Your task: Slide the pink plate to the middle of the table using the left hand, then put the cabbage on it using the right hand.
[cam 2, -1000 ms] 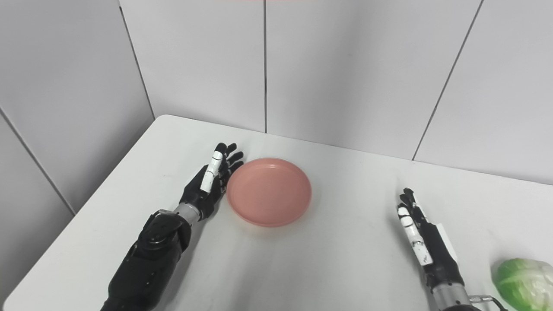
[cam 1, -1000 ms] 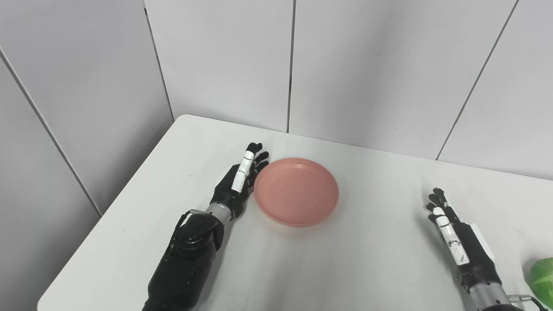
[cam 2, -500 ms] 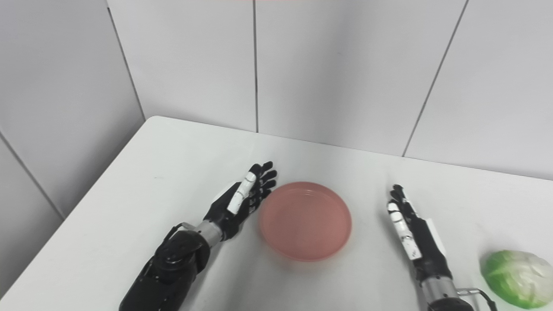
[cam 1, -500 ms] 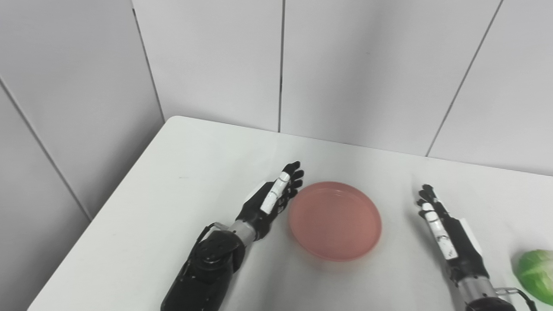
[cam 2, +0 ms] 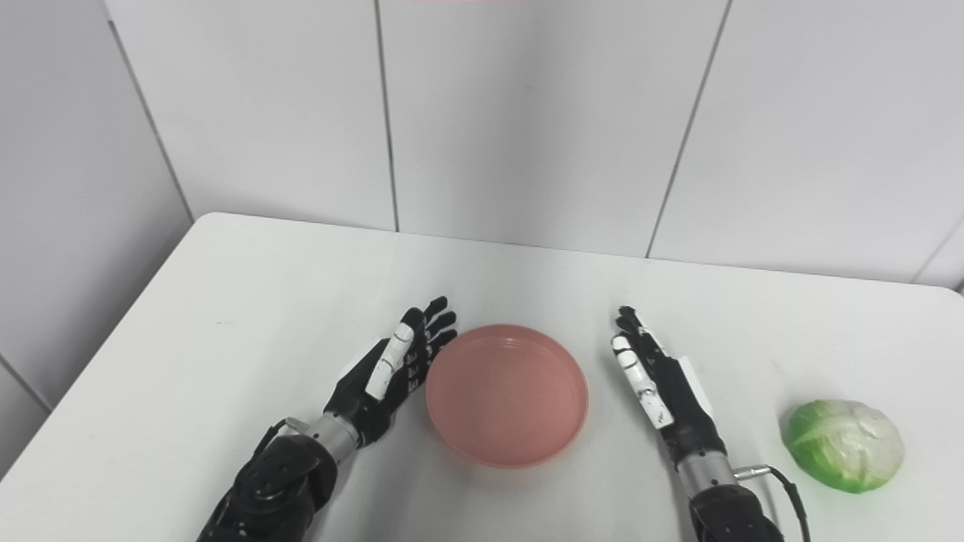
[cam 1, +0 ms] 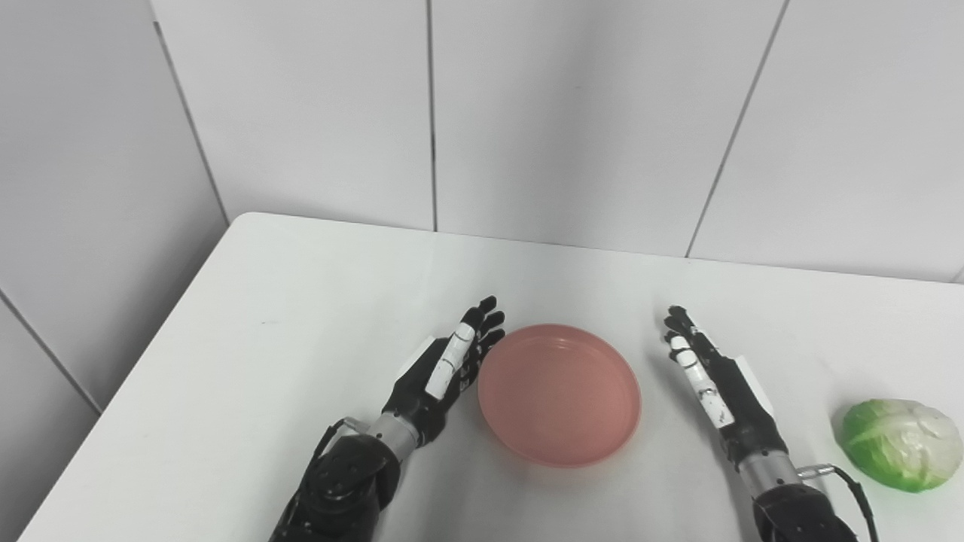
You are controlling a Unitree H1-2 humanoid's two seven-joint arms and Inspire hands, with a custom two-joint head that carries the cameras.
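The pink plate (cam 1: 559,394) lies flat on the white table (cam 1: 301,301), near the middle and toward the front. My left hand (cam 1: 444,369) stands on edge with straight fingers against the plate's left rim, open and holding nothing. My right hand (cam 1: 712,380) is also open, upright on edge, a short way right of the plate and apart from it. A green and white cabbage (cam 2: 843,445) rests on the table further right, beyond the right hand and untouched.
Grey wall panels (cam 1: 527,113) rise behind the table's far edge. The table's left edge runs diagonally at the left. A thin cable (cam 2: 783,489) hangs by the right wrist.
The camera has swung to the right, bringing the cabbage fully into view. The left hand has pushed the plate rightward toward the table's middle. The right hand has stayed open beside it.
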